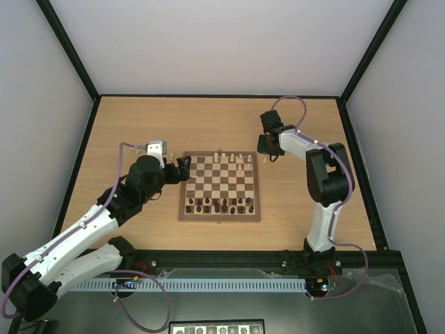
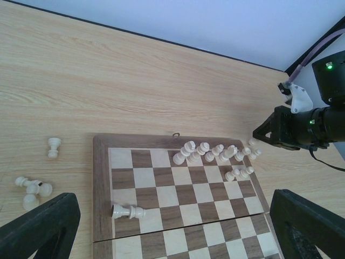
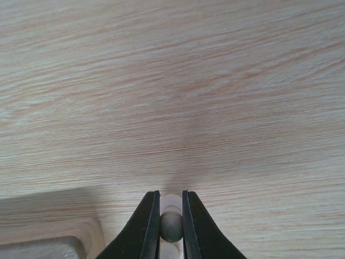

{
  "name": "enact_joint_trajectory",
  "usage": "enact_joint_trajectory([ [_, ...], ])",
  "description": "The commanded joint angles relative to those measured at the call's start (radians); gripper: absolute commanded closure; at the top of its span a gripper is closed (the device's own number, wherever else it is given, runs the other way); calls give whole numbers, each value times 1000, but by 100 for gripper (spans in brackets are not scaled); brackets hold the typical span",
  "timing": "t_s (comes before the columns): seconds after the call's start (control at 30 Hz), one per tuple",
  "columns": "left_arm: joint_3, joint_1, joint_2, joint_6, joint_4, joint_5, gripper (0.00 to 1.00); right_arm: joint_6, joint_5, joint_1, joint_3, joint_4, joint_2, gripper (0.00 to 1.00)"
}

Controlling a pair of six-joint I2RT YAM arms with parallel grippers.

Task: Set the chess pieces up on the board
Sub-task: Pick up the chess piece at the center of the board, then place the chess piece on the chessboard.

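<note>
The right gripper (image 3: 171, 198) is closed on a round-headed pale chessman (image 3: 171, 225) (a pawn, by the look of the head). It is held at the table (image 3: 215, 81) just off the far right corner of the board (image 1: 221, 182), and I cannot tell whether the piece is lifted or resting on the wood. The pinch sits on the rounded head alone, between narrow tips, so the piece could swing or squirt out on the way across and would likely roll if dropped. The bigger hazard is the landing spot. The standing pale chessmen (image 2: 215, 154) are bunched in that same far right corner, some nearly touching, and a gripper much wider than any of them could bowl several over. The left gripper (image 1: 185, 169), its jaws wide apart and holding nothing, hovers at the board's left edge near a toppled pale chessman (image 2: 128, 211), with loose pale chessmen (image 2: 32, 188) on the table beside the board. A careless descent there could nudge the board and shake the dark chessmen (image 1: 219, 205) along the near rows
</note>
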Motion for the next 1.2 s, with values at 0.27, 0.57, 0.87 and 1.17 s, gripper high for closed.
enact_joint_trajectory([
  [0.27,10,6,-27,3,-11,-4,1,-6,-4,8,-48,-83,-225,96],
  [0.57,13,6,-41,3,-20,-15,1,-16,-5,155,-42,-140,-314,96],
  [0.87,9,6,-58,0,-24,-16,0,-8,-23,313,-10,-167,-294,96],
  [1.17,-1,6,-63,-2,-26,-21,1,7,2,395,2,-160,-216,96],
])
